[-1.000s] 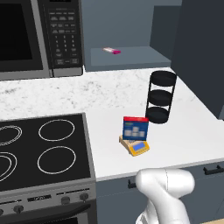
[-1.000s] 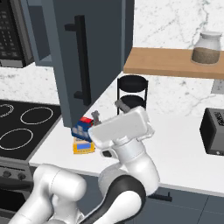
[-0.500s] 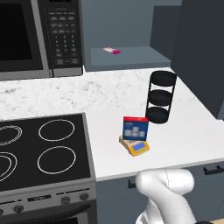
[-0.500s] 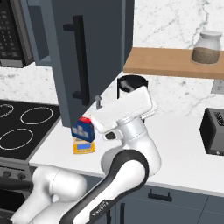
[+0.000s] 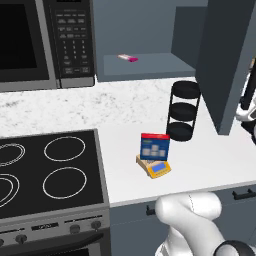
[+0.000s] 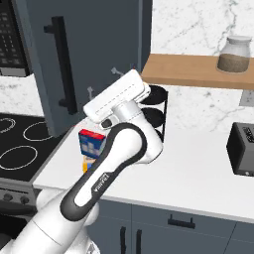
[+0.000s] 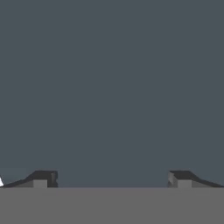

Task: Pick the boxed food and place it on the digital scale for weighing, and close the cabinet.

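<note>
The boxed food [image 5: 155,146] [image 6: 92,143], blue with a red top band, stands upright on the digital scale [image 5: 156,168], whose orange-yellow body with a blue display sticks out in front of it. The cabinet door [image 5: 227,60] [image 6: 94,54] stands swung open over the counter, its black bar handle [image 6: 62,64] facing the right base camera. My gripper [image 6: 102,82] [image 7: 111,178] is open, raised well above the box, with its fingertips [image 7: 43,177] close against the door's flat slate-blue face and nothing between them.
A black three-tier rack [image 5: 182,111] [image 6: 154,111] stands just right of the box. Microwave [image 5: 45,40] and stove [image 5: 45,170] are on the left. A tiny pink item [image 5: 128,58] lies on the cabinet shelf. A toaster [image 6: 243,149] and a wooden shelf [image 6: 198,69] with a jar [image 6: 235,53] are on the right.
My hand has risen and swung toward the open cabinet door, away from the box. The box stays on the scale.
</note>
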